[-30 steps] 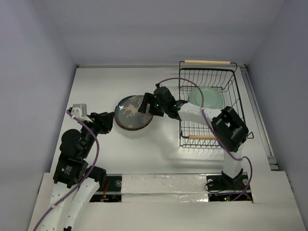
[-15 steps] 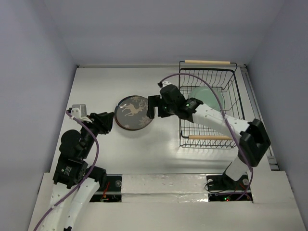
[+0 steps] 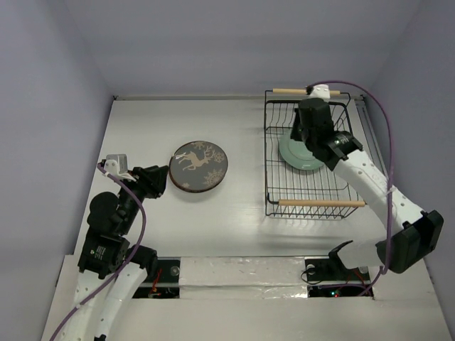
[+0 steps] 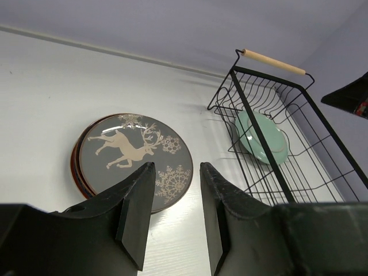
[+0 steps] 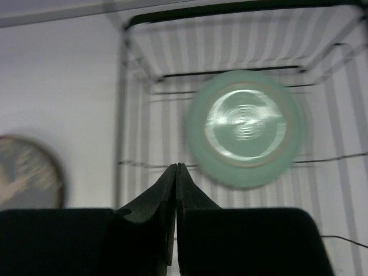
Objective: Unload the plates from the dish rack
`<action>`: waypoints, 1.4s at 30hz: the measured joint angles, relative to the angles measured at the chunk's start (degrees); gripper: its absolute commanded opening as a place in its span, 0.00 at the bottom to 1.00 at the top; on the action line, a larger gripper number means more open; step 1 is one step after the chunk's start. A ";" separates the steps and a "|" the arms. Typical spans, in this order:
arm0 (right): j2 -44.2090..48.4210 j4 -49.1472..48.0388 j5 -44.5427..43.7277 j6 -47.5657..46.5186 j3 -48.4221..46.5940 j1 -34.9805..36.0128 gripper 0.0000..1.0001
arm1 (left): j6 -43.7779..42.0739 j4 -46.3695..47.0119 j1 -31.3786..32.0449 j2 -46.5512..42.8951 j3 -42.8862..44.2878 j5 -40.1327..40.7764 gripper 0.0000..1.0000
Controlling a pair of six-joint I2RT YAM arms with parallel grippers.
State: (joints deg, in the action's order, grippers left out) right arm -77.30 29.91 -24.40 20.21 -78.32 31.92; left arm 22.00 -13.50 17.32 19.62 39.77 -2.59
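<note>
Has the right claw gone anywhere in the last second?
Yes. The right claw swung to the right, away from the edge of the brown plate, and is now above the rack, near the green plate.

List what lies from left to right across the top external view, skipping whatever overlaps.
left gripper → brown reindeer plate → dish rack, met at its left wall → mint green plate lying inside the rack
</note>
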 measured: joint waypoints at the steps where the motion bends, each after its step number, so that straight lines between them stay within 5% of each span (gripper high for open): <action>1: -0.11 0.20 -1.66 -0.74 0.00 -2.56 0.19 | 0.02 0.00 0.00 -0.02 0.00 -0.02 0.34; 7: -7.13 2.64 -6.29 -5.77 0.17 -9.90 0.71 | 0.02 0.04 0.00 -0.87 -0.02 -0.35 0.34; 13: -14.67 4.15 -4.66 -11.39 0.44 -11.74 0.94 | 0.02 0.26 0.09 -1.97 -0.02 -0.37 0.35; 26: -32.37 5.99 -0.55 -18.12 -4.52 -12.13 1.00 | 0.02 0.37 1.86 -3.43 -0.02 -0.37 0.35; 42: -35.23 6.12 0.61 -17.42 -7.98 -11.54 1.00 | 0.02 0.37 2.23 -3.72 -0.02 -0.37 0.35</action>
State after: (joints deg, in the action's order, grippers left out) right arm -112.53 36.03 -23.79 2.79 -86.30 20.38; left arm 22.02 -13.13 19.55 15.90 39.75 -2.96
